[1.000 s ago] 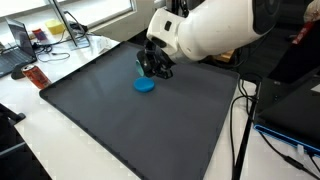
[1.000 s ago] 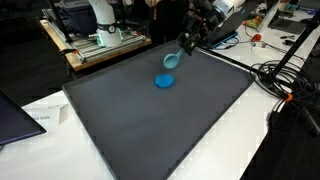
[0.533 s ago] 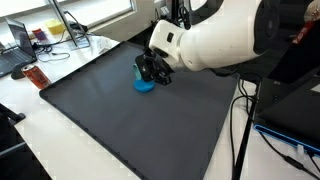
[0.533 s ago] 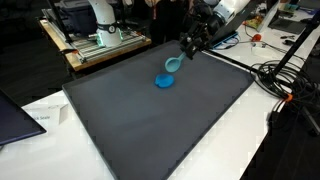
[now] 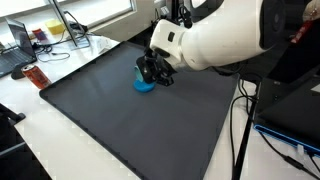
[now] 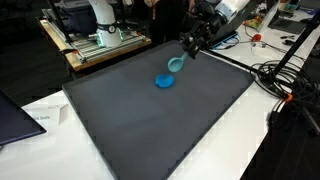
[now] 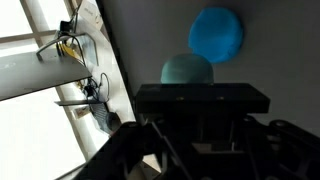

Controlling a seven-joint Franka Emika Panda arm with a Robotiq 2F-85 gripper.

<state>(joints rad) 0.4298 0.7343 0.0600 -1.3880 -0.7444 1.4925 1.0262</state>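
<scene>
My gripper [image 6: 186, 48] is shut on a small teal ladle [image 6: 176, 64] and holds it a little above the dark mat [image 6: 150, 125]. A bright blue round disc [image 6: 164, 81] lies flat on the mat just beside and below the ladle. In an exterior view the gripper [image 5: 151, 70] hangs right over the blue disc [image 5: 143, 86] and hides most of the ladle. In the wrist view the teal ladle [image 7: 187, 69] shows just past the black gripper body [image 7: 200, 98], with the blue disc [image 7: 216, 34] beyond it. The fingertips are hidden there.
The mat lies on a white table [image 6: 250, 140]. A laptop [image 6: 14, 115] sits at one corner. Cables [image 6: 285, 78] run along one side. A red object [image 5: 35, 77] and a cluttered desk [image 5: 45, 35] lie beyond the mat's far corner. A metal frame [image 6: 100, 38] stands behind.
The gripper with the teal ladle has moved down and closer to the blue disc over the last second. In the last half second it has barely moved.
</scene>
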